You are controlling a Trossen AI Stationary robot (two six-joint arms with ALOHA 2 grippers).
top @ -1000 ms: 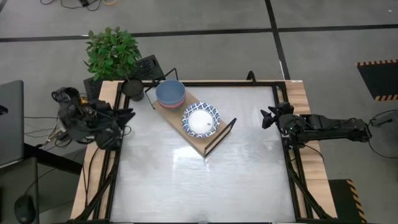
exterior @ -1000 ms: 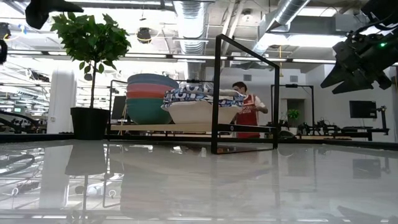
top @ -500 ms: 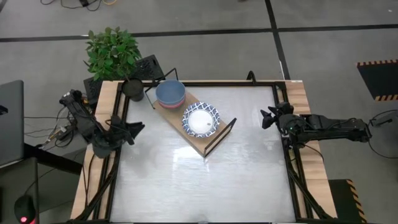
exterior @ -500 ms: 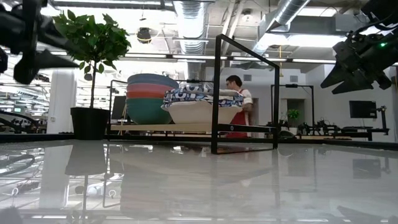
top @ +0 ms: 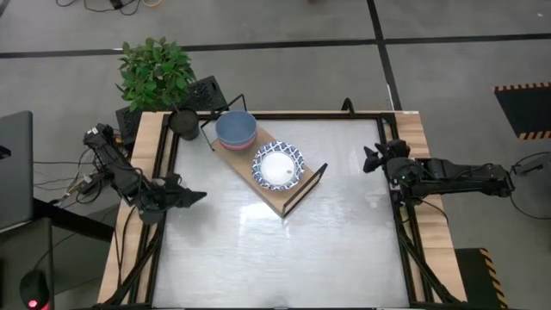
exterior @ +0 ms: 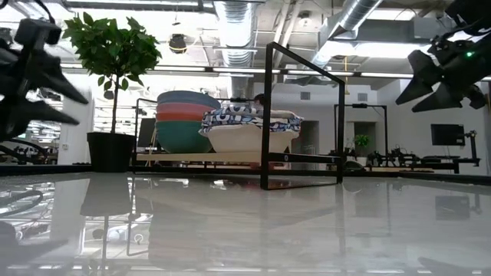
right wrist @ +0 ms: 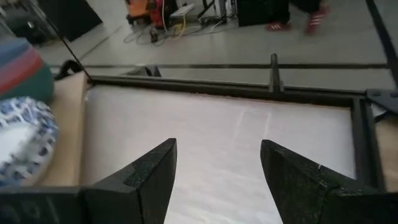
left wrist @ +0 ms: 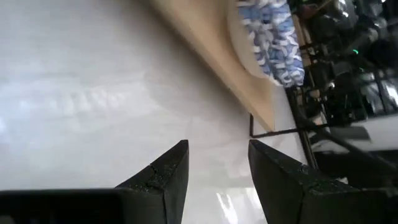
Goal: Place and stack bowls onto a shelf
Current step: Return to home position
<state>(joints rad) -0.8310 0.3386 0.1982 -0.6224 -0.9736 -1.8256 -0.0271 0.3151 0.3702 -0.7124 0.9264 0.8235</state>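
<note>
Grey floor (top: 448, 60) surrounds the pale, glossy counter (top: 284, 250) in the overhead view. At upper centre the shelf (top: 277, 201) lies diagonally. On it sit the plain bowls (top: 235, 129), nested with light blue on top. Just beside them, toward lower right, are the patterned bowls (top: 278, 165), with a blue-and-white rim around a white centre. The left end effector (top: 196, 196) hovers at the counter's left edge and the right end effector (top: 370, 159) at its right edge, both well apart from the shelf.

From counter height, the plain stack shows teal at the bottom, red bands above and blue on top. The wider patterned pair sits just right of it.

In the wrist views, the left arm's fingers (left wrist: 165, 180) and the right arm's fingers (right wrist: 149, 171) stand spread, with nothing between them.

We judge the bowls stiff, smooth and likely breakable, light singly but heavier nested. A pinch over the rim, one finger inside and one outside, seems the soundest hold, though slick walls may slip.
</note>
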